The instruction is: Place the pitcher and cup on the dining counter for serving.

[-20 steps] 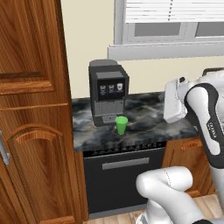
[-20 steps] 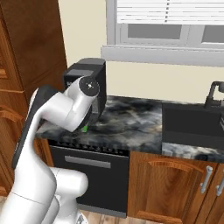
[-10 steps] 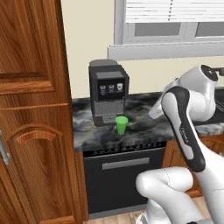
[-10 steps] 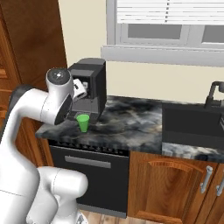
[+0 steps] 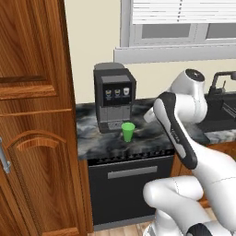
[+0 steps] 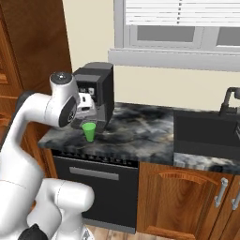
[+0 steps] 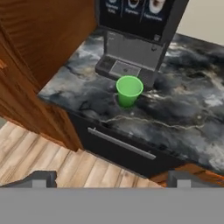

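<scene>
One task item sits before us: the cup (image 7: 129, 90) stands upright on the marbled countertop (image 7: 188, 118), near its front edge and just in front of the coffee machine (image 5: 114, 96) tray. We judge the approach is in hand, nothing grasped. Our fingers (image 7: 39, 178) are spread wide and empty, well above the cup. Next we need to descend and straddle its rim. Its inside looks empty from above.
</scene>
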